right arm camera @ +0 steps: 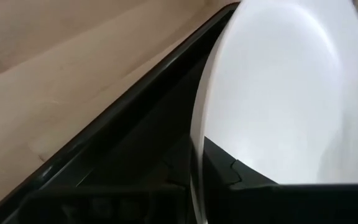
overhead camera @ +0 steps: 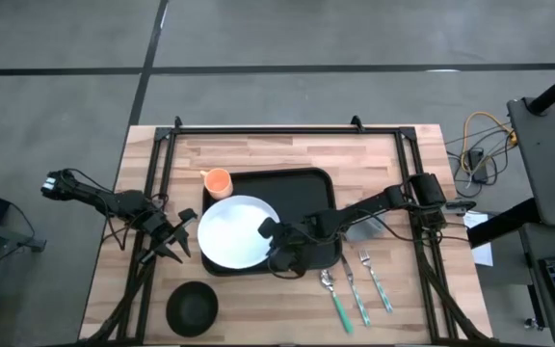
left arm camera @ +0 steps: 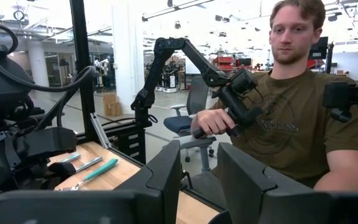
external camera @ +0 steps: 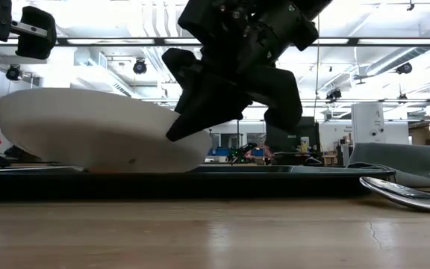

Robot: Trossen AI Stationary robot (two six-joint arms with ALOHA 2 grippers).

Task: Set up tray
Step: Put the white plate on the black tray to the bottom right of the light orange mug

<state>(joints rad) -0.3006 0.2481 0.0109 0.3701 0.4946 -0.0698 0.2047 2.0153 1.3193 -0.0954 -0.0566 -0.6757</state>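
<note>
Clamped tight on the right-hand rim of the round white ceramic plate (overhead camera: 231, 231), right gripper (overhead camera: 267, 229): 1 dark finger above the rim and 1 below, as seen in the right wrist view. Plate tilted in the low view, gripped edge lower, far edge raised above the large black rectangular plastic tray (overhead camera: 306, 183). Tray lying mid-table on the pale wooden slatted tabletop (overhead camera: 258, 149), plate over its left-front part and overhanging the front-left rim slightly.

Likely step in hand: settling the plate flat inside the tray. To do well:

- Lower the raised edge slowly until level; no release while tilted, or a clatter and a slide.
- Nudge toward the tray's centre first, so no part rides on the low rim.
- Keep clear of the small orange plastic cup (overhead camera: 218, 180) standing in the tray's far-left corner, just beside the plate.
- Open the fingers only once the plate bears its own weight, then draw the lower finger out sideways, not upward.

Left gripper (overhead camera: 173, 240) partly open, holding nothing, waiting just left of the tray. Small black round bowl (overhead camera: 193, 306) near the front edge; 3 pieces of metal cutlery with green handles (overhead camera: 356, 287) and a grey folded cloth napkin (overhead camera: 366, 228) to the tray's right, all outside it.
</note>
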